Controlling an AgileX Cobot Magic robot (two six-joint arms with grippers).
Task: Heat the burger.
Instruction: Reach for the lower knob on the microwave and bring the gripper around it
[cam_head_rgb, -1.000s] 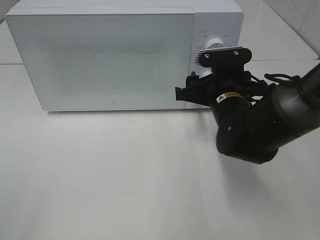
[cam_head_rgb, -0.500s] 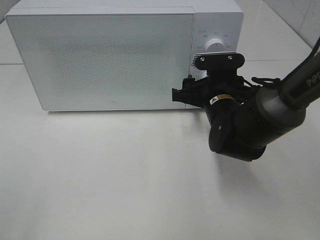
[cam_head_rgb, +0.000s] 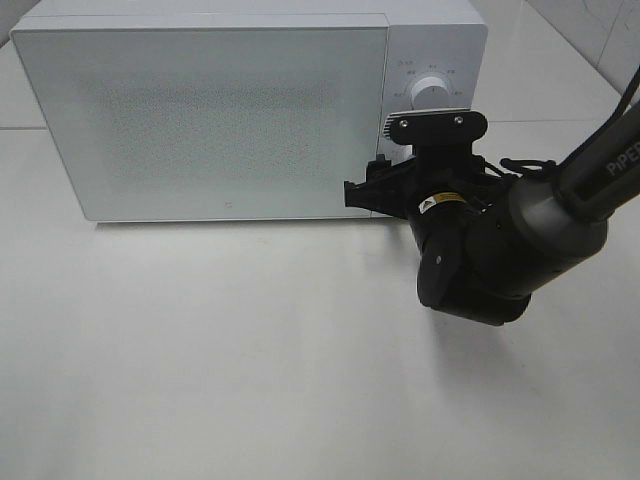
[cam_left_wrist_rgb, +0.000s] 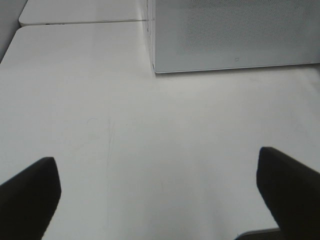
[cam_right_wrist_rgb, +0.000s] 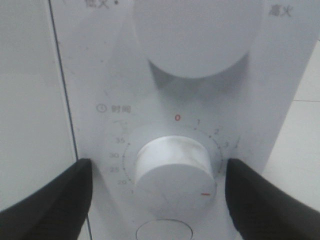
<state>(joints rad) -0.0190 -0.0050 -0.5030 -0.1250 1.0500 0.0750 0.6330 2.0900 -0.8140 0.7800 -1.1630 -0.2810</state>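
Since the right pincer (cam_right_wrist_rgb: 159, 170) is wide with the timer knob (cam_right_wrist_rgb: 172, 162) between its tips, close gently; turn slowly.

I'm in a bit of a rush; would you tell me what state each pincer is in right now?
Left pincer: open, holding nothing.
Right pincer: open, straddling the timer knob, not gripping it.

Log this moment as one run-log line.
microwave door: shut | burger: not in view | right gripper: open, straddling timer dial | left gripper: open, over table
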